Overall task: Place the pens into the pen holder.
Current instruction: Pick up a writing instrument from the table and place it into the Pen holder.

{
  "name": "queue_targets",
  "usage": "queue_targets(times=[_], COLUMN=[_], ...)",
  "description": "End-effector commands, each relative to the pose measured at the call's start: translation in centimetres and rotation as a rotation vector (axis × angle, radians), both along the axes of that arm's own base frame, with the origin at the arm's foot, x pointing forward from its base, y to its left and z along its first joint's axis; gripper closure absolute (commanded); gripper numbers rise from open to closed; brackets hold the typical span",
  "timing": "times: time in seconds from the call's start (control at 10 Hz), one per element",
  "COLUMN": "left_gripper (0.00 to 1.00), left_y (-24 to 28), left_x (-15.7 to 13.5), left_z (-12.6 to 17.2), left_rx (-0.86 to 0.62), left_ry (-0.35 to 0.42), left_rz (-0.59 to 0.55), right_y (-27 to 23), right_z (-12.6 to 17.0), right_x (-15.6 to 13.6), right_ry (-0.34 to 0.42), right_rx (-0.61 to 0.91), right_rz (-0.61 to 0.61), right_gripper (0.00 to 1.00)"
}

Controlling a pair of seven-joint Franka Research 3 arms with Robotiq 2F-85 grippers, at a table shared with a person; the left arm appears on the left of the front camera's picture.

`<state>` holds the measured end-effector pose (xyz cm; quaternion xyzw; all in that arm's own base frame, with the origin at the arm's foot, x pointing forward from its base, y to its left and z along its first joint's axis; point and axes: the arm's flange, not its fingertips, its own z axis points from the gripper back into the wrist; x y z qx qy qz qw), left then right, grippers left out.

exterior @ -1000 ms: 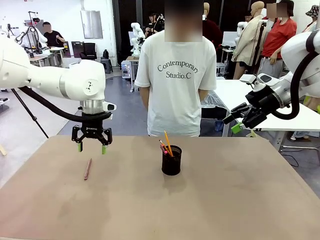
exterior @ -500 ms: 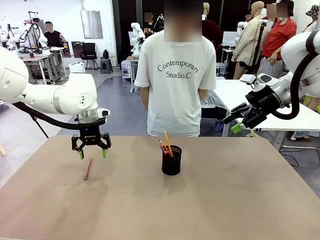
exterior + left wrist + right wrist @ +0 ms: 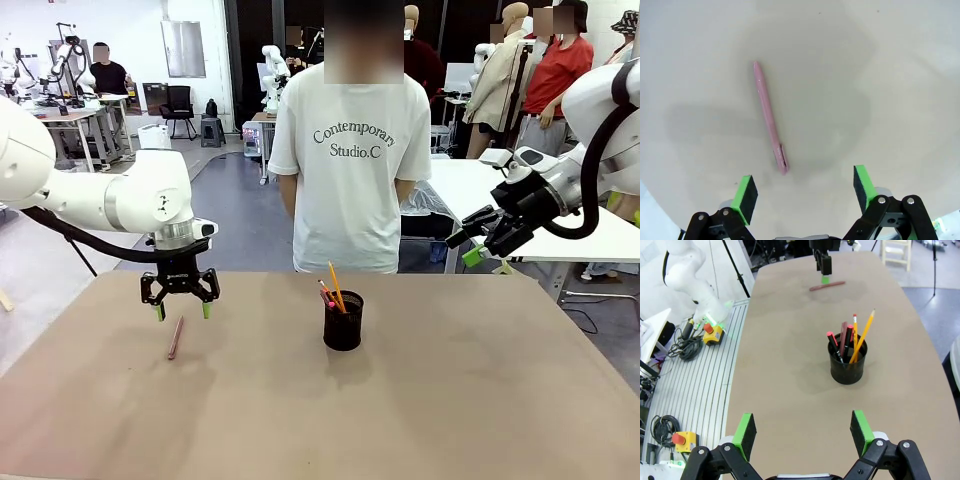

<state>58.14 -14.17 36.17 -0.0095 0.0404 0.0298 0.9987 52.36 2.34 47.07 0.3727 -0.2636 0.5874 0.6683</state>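
So the left gripper [image 3: 181, 309] is hanging wide open right over the pinkish pen [image 3: 175, 338] lying flat on the counter [image 3: 450, 400], lining up a grab. The pen holder [image 3: 343, 321] is already holding the others; the right gripper [image 3: 478, 238] is idling open, clear.

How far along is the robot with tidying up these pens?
Mostly done: several pens and a yellow pencil already stand in the black mesh pen holder. In hand: nothing is gripped; the left gripper hangs open just above the table beside the pink pen, while the right gripper waits open off to the side. Left: that one pink pen lying flat on the table must go into the holder.
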Motion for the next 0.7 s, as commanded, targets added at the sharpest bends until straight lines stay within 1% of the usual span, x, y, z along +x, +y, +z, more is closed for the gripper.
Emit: queue_targets(times=[0.0, 0.1, 0.4, 0.6], left_gripper=[0.0, 0.0, 0.0, 0.0], left_y=[0.7, 0.6, 0.5, 0.8], left_x=[1.1, 2.1, 3.4, 3.7], left_z=[-0.9, -1.7, -3.0, -3.5], left_rx=[0.015, 0.003, -0.004, 0.013], left_ry=[-0.077, -0.095, -0.15, -0.149], left_rz=[-0.061, -0.021, 0.014, 0.044], right_y=[0.0, 0.0, 0.0, 0.0], right_z=[0.2, 0.2, 0.2, 0.2], right_x=[-0.1, -0.1, -0.1, -0.1], right_ry=[0.006, 0.006, 0.006, 0.006], right_rx=[0.006, 0.006, 0.006, 0.006], right_rz=[-0.002, -0.002, -0.002, -0.002], right_gripper=[0.0, 0.0, 0.0, 0.0])
